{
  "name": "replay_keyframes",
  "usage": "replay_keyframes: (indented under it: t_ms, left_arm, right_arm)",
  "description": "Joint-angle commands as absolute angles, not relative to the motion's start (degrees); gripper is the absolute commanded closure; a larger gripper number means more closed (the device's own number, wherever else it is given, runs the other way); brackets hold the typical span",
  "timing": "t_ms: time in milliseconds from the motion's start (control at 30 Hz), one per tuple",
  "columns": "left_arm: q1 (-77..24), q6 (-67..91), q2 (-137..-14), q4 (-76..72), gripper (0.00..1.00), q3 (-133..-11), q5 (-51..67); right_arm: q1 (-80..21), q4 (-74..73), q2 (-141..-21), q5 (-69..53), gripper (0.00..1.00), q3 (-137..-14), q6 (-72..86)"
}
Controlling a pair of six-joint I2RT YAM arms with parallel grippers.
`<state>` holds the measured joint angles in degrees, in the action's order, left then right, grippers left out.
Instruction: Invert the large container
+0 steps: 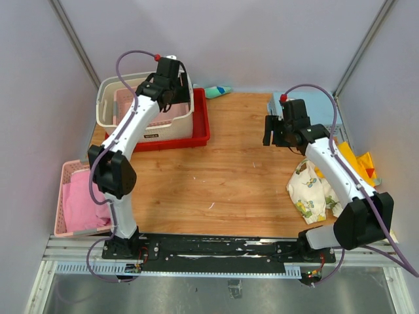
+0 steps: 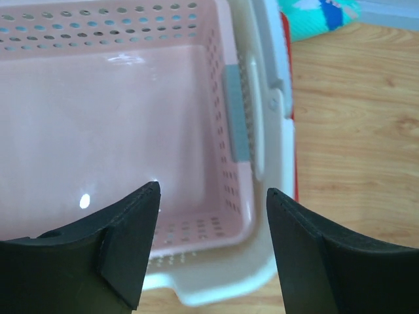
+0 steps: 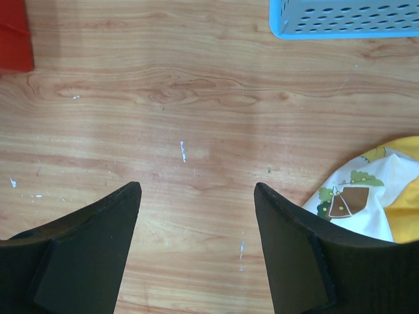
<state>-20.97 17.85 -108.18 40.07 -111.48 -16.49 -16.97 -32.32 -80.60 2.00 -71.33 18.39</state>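
The large container (image 1: 169, 131) is a deep cream basket standing upright on a red tray (image 1: 200, 128) at the back left. A pink basket (image 1: 133, 102) is nested inside it. My left gripper (image 1: 167, 93) hovers open over the container's right end. In the left wrist view the fingers (image 2: 134, 248) straddle the near corner; the cream rim (image 2: 216, 284) wraps round the pink basket (image 2: 118, 118), and nothing is held. My left gripper (image 2: 211, 188) is empty there. My right gripper (image 1: 275, 135) is open and empty above bare table, also in its wrist view (image 3: 196, 185).
A pink basket with pink cloth (image 1: 77, 196) sits at the left edge. A patterned cloth (image 1: 311, 186) and yellow cloth (image 1: 358, 163) lie at the right. A blue basket (image 3: 347, 19) stands back right. A teal item (image 1: 217, 91) lies behind the tray.
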Motion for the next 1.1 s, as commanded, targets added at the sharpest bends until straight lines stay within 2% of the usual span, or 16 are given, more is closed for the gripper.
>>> replay_keyframes:
  t_ms: [0,267,467,600,867,1067]
  left_arm:
    - [-18.48,18.00,-110.84,38.90,0.32,-116.31,-13.46]
    - [-17.16,17.14,-117.18,37.53,0.36,-119.33,-9.01]
    - [-17.23,16.10,-113.07,31.69,0.35,-111.82,-4.86]
    - [-17.20,15.23,-115.12,33.39,0.36,-113.55,-6.54]
    - [-17.40,15.12,-115.62,32.58,0.43,-111.22,-9.43]
    - [-17.44,16.24,-119.65,31.84,0.45,-113.29,-6.94]
  right_arm:
    - [-16.98,-33.48,-78.34,3.81,0.29,-69.06,17.23]
    - [-17.02,-35.74,-80.18,3.79,0.30,-69.53,17.87]
    - [-16.96,-36.49,-80.03,4.19,0.31,-69.54,18.01]
    - [-17.05,-36.47,-80.52,3.19,0.31,-69.92,18.29]
    - [-16.98,-37.33,-81.13,2.45,0.31,-70.31,18.60]
    - [-16.97,-37.47,-80.75,2.11,0.31,-70.33,18.73]
